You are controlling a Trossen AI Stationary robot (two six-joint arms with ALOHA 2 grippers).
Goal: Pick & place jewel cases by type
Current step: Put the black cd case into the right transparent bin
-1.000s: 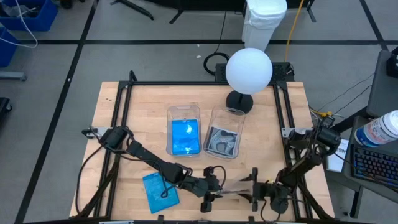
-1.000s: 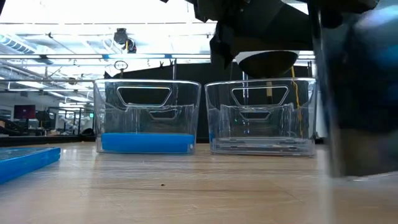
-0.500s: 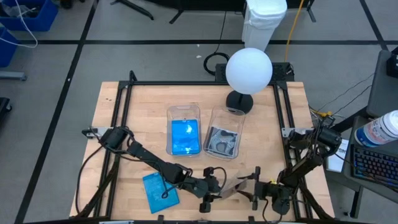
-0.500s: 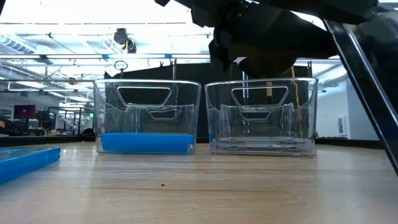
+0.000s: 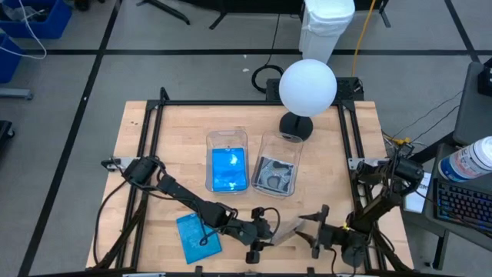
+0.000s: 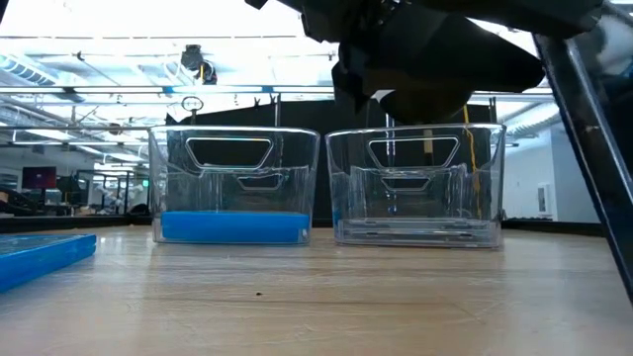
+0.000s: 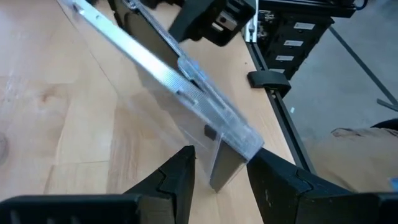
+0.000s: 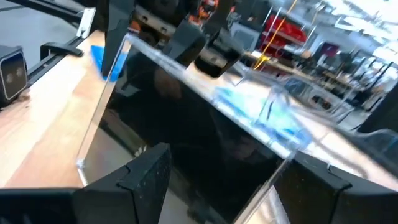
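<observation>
- The left gripper (image 5: 265, 231) is pinching one edge of a clear jewel case (image 7: 180, 68), tilted just in front of the right tub (image 5: 274, 175).
- It looks light, stiff, slick and brittle; holding the rim edges suits it.

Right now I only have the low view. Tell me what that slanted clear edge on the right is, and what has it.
Observer: It's a clear case, tilted, held by the left claw near the table's front.
Operator: Give me the right tub's contents.
Observer: From above, the right tub holds grey cases showing discs.
Operator: Place the loose blue case for me.
Observer: The blue case lies flat on the table, left of the left claw.
</observation>
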